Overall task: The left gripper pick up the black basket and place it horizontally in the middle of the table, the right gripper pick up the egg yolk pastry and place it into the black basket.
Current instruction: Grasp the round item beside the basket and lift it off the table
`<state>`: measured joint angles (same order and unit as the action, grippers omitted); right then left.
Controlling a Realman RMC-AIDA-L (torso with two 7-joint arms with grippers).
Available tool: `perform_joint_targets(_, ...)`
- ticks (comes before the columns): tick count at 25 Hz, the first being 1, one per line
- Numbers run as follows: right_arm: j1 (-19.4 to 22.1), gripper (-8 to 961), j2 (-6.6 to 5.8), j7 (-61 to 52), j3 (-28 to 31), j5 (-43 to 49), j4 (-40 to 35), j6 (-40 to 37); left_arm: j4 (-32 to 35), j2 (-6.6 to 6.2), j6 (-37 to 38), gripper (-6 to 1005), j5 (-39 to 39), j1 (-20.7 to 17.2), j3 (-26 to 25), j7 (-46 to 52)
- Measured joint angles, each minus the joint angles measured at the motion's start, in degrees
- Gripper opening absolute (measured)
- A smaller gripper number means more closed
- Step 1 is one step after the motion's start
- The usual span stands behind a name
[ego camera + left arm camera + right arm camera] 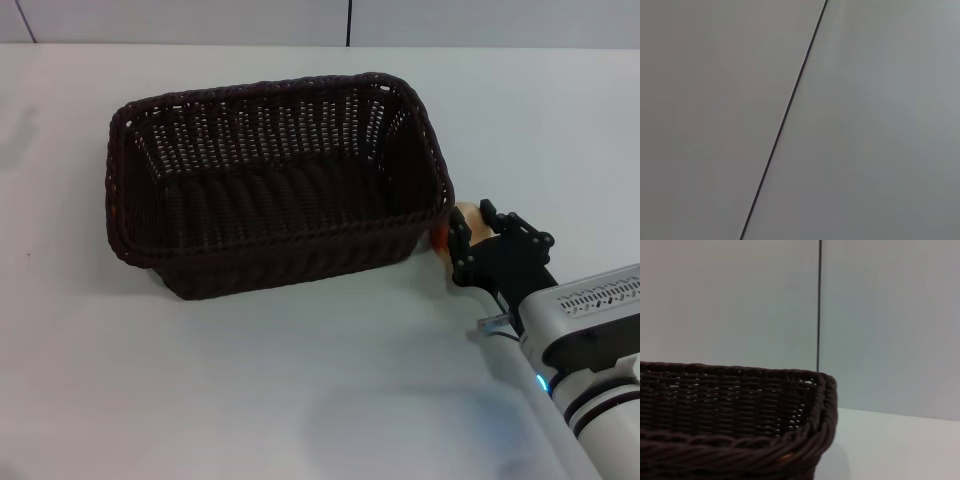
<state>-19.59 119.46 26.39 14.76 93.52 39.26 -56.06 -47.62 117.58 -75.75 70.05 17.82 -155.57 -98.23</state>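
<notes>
The black basket (275, 185) stands upright and empty in the middle of the white table (200, 380), its long side running left to right. Its rim also fills the low part of the right wrist view (735, 425). My right gripper (482, 232) is just beside the basket's right end, with its fingers closing around the egg yolk pastry (473, 224). The pastry's orange patch shows next to the basket's wall. I cannot tell whether the pastry rests on the table or is lifted. My left gripper is out of view; its wrist view shows only a grey wall.
A grey panelled wall with a dark vertical seam (349, 22) runs behind the table's far edge. Bare white tabletop lies in front of and to the left of the basket.
</notes>
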Motion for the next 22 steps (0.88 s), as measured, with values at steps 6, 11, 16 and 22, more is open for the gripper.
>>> perform_joint_targets(6, 0.0, 219, -0.06, 0.1, -0.4, 0.1, 0.1, -0.2, 0.0, 0.02, -0.9, 587, 0.0, -0.2, -0.4, 0.3)
perform_joint_targets(11, 0.3, 94, 0.01, 0.2, 0.1, 0.1, 0.0, -0.6, 0.0, 0.02, -1.4, 587, -0.1, -0.6, -0.6, 0.8)
perform_joint_targets(16, 1.3, 61, 0.11, 0.4, 0.3, -0.4, -0.2, -4.6, 0.0, 0.08, -1.8, 587, -0.2, -0.9, -0.7, 1.1)
perform_joint_targets(22, 3.4, 46, -0.07, 5.6, 1.3, -0.6, 1.4, -14.6, -0.5, 0.04, -2.4, 587, -0.3, -1.2, -0.7, 1.5)
